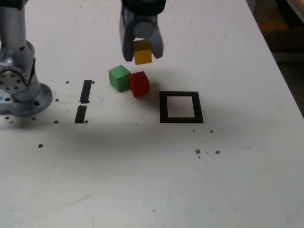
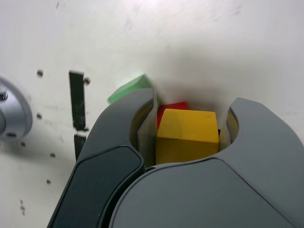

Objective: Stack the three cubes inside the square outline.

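1. Item in hand: yellow cube (image 1: 143, 53), clamped between the jaws of the gripper (image 1: 142, 47) and lifted clear of the table (image 1: 247, 180). The wrist view shows it seated squarely, one jaw on each side face.
2. Items at rest: green cube (image 1: 119, 77) and red cube (image 1: 139, 83), touching each other on the table, just beside the square outline (image 1: 181, 107) on the exterior view's left. The outline's white centre is unoccupied.
3. Step in hand, as judged — carrying the yellow cube to the outline as the base of the stack. To do it well: travel high enough to pass over the red cube, centre the cube over the white field with its edges parallel to the tape, lower until it sits flat, and only then part the jaws.
4. Risk: a skewed or off-centre base leaves poor footing for the two cubes to follow.
5. Arm pose: gripper pointing steeply down from the top of the exterior view, behind the resting cubes — arm base (image 1: 19, 90) at that view's left.
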Controlling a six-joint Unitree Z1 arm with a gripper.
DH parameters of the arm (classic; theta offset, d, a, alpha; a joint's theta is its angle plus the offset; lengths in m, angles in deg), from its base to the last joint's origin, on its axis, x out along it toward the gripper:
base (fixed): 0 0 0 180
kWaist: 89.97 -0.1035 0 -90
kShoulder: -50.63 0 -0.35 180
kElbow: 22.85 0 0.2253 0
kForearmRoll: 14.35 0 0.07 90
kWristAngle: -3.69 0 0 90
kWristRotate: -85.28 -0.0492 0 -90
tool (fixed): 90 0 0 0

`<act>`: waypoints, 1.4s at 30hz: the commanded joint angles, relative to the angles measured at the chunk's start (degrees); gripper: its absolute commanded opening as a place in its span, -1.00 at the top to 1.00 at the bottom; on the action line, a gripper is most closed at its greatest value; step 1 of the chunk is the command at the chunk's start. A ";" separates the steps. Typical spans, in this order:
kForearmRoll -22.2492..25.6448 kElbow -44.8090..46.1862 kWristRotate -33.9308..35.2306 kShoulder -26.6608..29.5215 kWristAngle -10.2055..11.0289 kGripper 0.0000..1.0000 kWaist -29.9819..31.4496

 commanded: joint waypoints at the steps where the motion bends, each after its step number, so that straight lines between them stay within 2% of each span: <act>1: 0.01 -1.11 -1.84 -1.05 1.02 0.57 -0.11; 4: -0.38 -3.61 -5.65 -3.67 2.22 0.57 -0.31; 8: -0.94 -8.45 -8.33 -8.11 1.48 0.56 -0.23; 13: -2.31 -15.06 -8.99 -13.11 1.25 0.56 1.21; 20: -2.74 -17.56 -9.00 -18.65 1.93 0.56 1.56; 29: -2.70 -18.10 -9.12 -19.99 1.88 0.52 1.57; 37: -1.91 -18.69 -10.47 -21.39 1.15 0.22 1.52; 42: -1.64 -18.92 -10.70 -22.05 0.97 0.15 1.50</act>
